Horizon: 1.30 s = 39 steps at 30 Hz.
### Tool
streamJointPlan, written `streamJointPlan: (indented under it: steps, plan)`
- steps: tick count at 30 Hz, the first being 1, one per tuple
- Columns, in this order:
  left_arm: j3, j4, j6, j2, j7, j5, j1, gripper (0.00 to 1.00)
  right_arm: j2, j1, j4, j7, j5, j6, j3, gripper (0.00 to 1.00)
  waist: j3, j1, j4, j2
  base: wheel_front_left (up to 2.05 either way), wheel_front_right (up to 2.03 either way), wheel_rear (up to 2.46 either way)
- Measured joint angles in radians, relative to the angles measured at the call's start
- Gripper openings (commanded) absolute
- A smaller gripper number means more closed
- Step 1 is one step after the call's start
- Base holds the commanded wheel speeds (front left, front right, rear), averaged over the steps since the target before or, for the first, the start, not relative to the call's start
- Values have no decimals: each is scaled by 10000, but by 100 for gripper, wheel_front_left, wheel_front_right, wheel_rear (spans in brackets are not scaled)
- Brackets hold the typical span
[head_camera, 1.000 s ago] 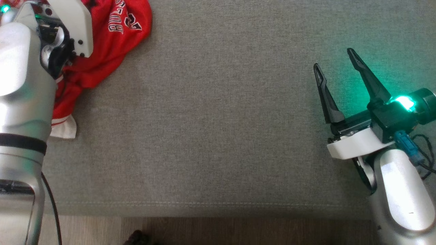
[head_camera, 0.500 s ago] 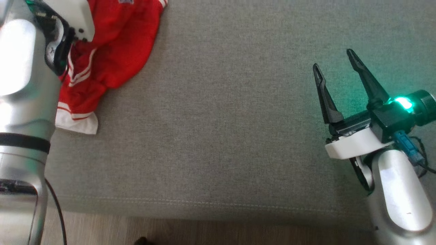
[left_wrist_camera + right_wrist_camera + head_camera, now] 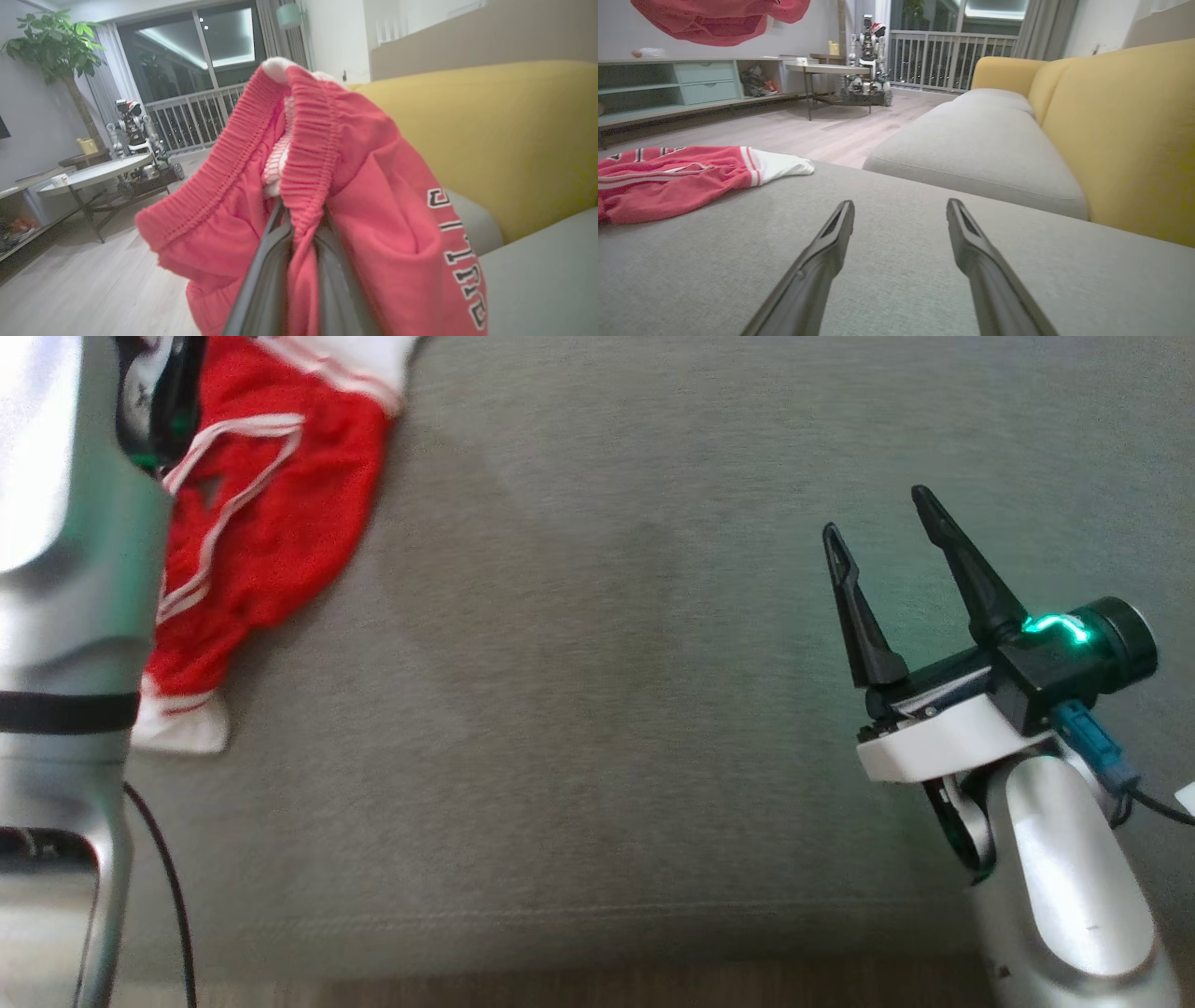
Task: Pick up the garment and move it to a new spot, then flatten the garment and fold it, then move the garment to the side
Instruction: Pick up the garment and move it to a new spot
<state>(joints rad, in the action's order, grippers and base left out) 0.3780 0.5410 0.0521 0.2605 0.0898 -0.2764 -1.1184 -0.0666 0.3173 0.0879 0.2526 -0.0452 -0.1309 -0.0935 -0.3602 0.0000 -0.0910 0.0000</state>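
At upper left of the head view, a red garment [image 3: 271, 523] with white trim lies partly on a grey sofa [image 3: 607, 709] seat. Its upper end leads up toward the silver left arm at the frame's left edge.

Left wrist view: the left gripper [image 3: 301, 228] has its jaws clenched on the ribbed waistband [image 3: 303, 121]. The cloth is bunched around both dark fingers and held up in the air, and white lettering runs down its right side.

At centre right of the head view, the right gripper [image 3: 876, 513] hovers over bare seat, well apart from the garment. Its jaws are released and spread wide, with nothing between them. At left in the right wrist view, the lower part of the garment lies flat on the seat, and more red cloth hangs at the top left.

The step in hand looks like the pick-up and carry to a new spot. To do it well, the left arm probably needs to lift high enough that the trailing leg clears the seat and does not drag or twist. The bare middle of the seat looks like a good place to set it down. The pinch takes in only a small part of the waistband, so a smooth, unhurried carry would lower the risk of the cloth slipping. The right jaws are still too far away to take the far side of the waistband for flattening.
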Motion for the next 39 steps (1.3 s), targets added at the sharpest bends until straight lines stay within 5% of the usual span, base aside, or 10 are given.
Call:
streamJointPlan:
  steps: [10, 20, 35, 36, 37, 38, 39]
  plan:
    - [174, -886, -86, -579, -132, -556, 675, 0, 40, 17, -702, 0, 1289, 0, -727, 100, 201, 0, 2297, 0, 0, 0, 0]
    - [1308, 69, -127, -1647, 1172, -213, 1548, 0, 50, -44, -1252, 31, 1806, 0, -441, 100, -4, 0, 4232, 0, 0, 0, 0]
    - [2466, 2470, -61, -1712, 1668, 993, 2641, 0, 127, 1, -1310, 31, 2313, 0, -594, 100, -1117, 0, 5104, 0, 0, 0, 0]
    - [2518, 2452, -38, -1726, 1668, 993, 2710, 15, 127, 2, -1300, 29, 2313, 0, -579, 100, -1088, 0, 5059, 0, 0, 0, 0]
    - [2529, 2429, -42, -1751, 1670, 993, 2781, 41, 128, 1, -1285, 31, 2313, 0, -566, 100, -1051, 0, 5010, 0, 0, 0, 0]
    - [2525, 2393, -90, -1789, 1668, 993, 2851, 95, 130, -1, -1267, 29, 2311, 0, -545, 100, -1007, 0, 4950, 0, 0, 0, 0]
    - [2514, 2301, -167, -1825, 1668, 991, 2949, 100, 130, -1, -1237, 29, 2295, 0, -516, 100, -959, 0, 4881, 0, 0, 0, 0]
